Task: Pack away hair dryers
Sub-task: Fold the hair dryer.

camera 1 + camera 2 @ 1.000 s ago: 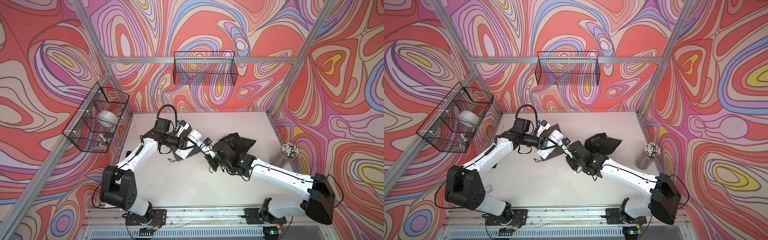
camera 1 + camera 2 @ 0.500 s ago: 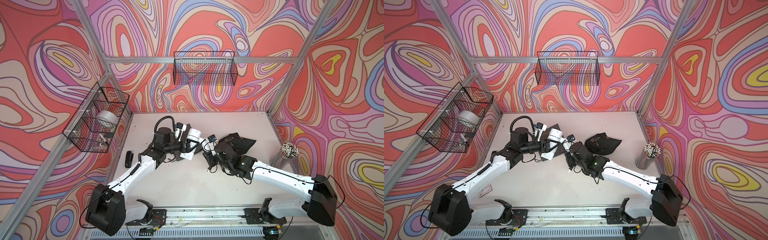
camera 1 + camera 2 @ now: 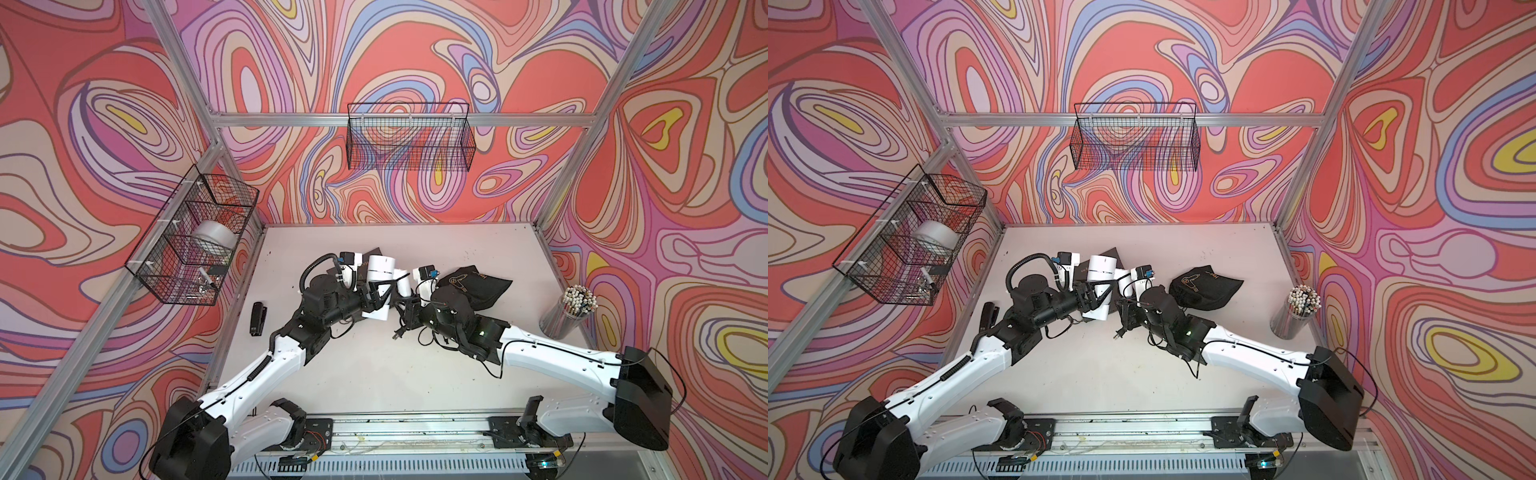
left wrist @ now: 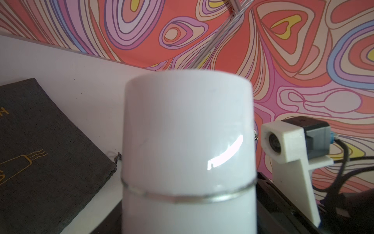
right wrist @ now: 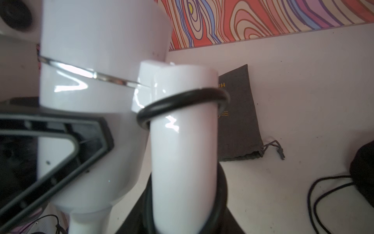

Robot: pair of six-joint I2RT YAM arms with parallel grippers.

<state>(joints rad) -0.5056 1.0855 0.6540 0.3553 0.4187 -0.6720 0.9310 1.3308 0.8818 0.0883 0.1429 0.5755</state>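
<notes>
Two claws on one white hair dryer [image 3: 381, 269] over mid-desk [image 3: 374, 374]: the left claw [image 3: 379, 293] is clamped across the glossy barrel, and the right claw [image 3: 409, 302] pinches the round handle [image 5: 182, 145], which has the rubbery black cord [image 5: 182, 99] looped round it. It's slick plastic, so the robot probably wants firm, steady holds and a nose-first slide into the flat, woven grey pouch [image 4: 40, 152] at its 11 o'clock. A bulgy black pouch [image 3: 469, 284] sits at 3 o'clock.
</notes>
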